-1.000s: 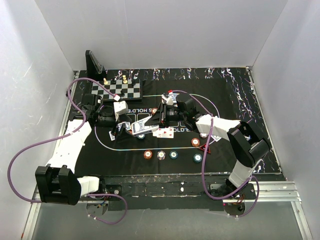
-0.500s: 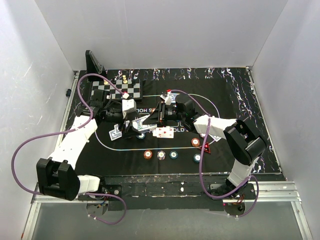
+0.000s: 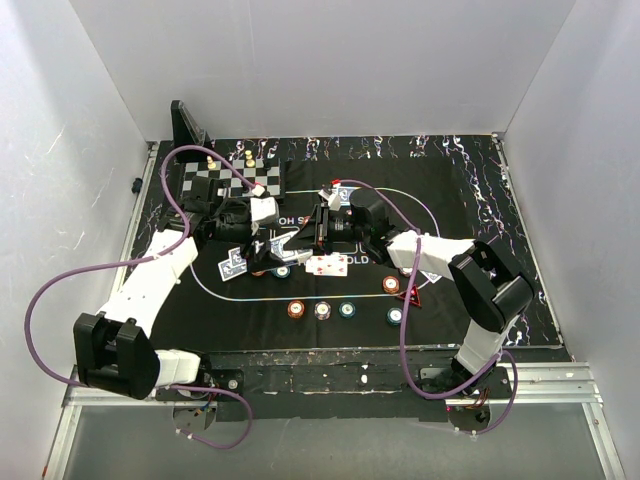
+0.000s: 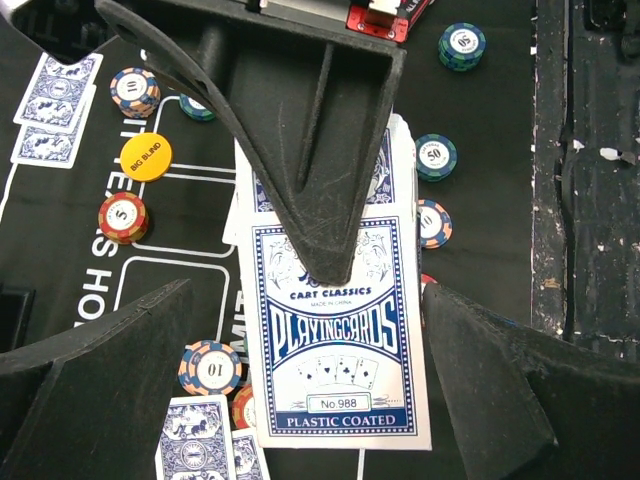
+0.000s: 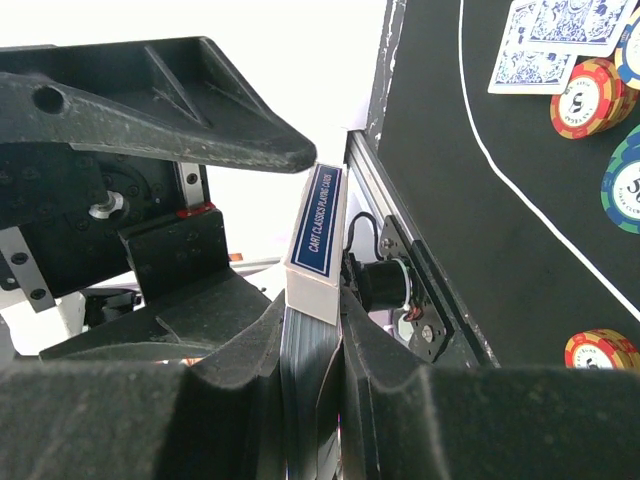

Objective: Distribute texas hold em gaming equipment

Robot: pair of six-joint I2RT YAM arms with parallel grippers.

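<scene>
The right gripper (image 5: 312,300) pinches a boxed deck of playing cards (image 5: 318,232) edge-on between its two fingers. The box sticks out past the fingertips, with its narrow blue-lettered side turned toward the wrist camera. The left gripper (image 4: 306,290) meets it from the opposite side with its jaws spread wide, and a finger (image 4: 100,370) stands on each flank of the end of the box nearest its own wrist. Whether either pad touches the cardboard cannot be told. From the left wrist, one finger of the right gripper lies across the far half of the box's printed face. On the black felt mat (image 4: 480,110) under the left gripper, an orange-and-navy chip (image 4: 210,367) marked 10 sits just beside one finger, next to some face-down cards (image 4: 195,440). Farther out beyond the fingertips lie a red chip (image 4: 123,217), a yellow disc (image 4: 146,156) and a teal chip (image 4: 436,157).
</scene>
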